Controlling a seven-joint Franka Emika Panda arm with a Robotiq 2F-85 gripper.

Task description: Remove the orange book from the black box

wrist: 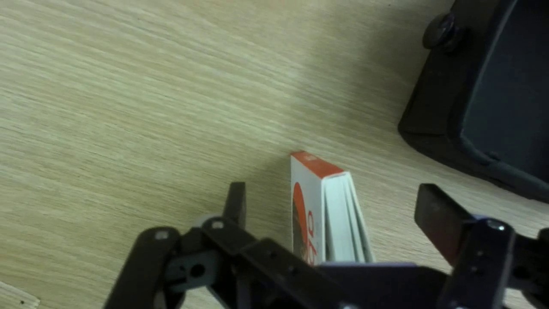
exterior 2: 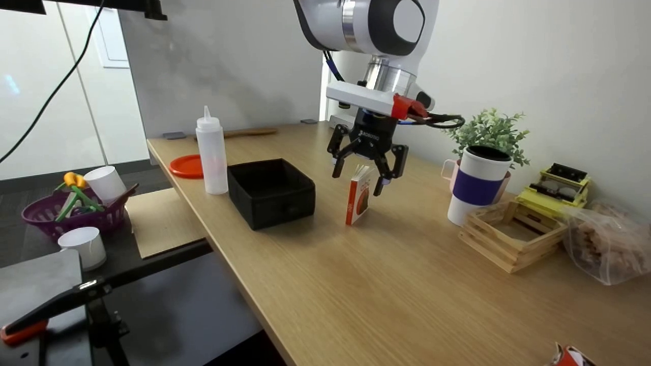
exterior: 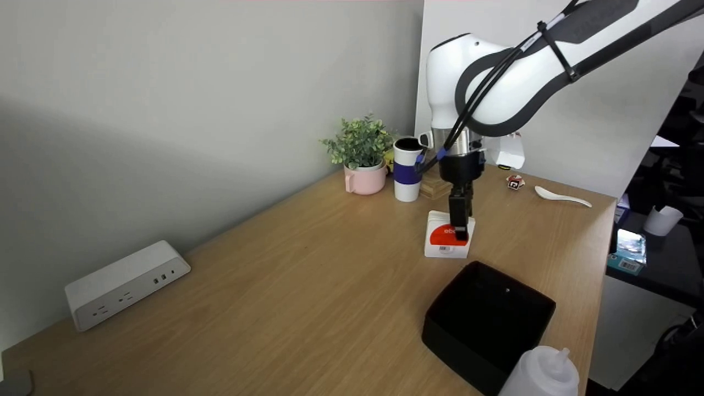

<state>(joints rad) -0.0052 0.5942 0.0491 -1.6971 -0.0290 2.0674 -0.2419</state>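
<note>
The orange book (exterior 2: 358, 198) stands upright on the wooden table, outside the black box (exterior 2: 285, 207) and a short way from it. Its pages are slightly fanned at the top. It also shows in an exterior view (exterior: 439, 250) and in the wrist view (wrist: 308, 184). The box is open at the top, and no object shows inside it; it also shows in an exterior view (exterior: 459, 352) and at the right of the wrist view (wrist: 433, 103). My gripper (exterior 2: 358, 183) is open, pointing down, with its fingers apart on either side of the book's top. In the wrist view (wrist: 332, 197) gaps show on both sides of the book.
A clear squeeze bottle (exterior 2: 212, 155) and a red plate (exterior 2: 186, 166) are beside the box. A tumbler (exterior 2: 475, 188), a potted plant (exterior: 364, 179) and a wooden crate (exterior 2: 508, 239) stand towards the wall. A white power strip (exterior: 129, 286) and a white spoon (exterior: 561, 197) lie farther away.
</note>
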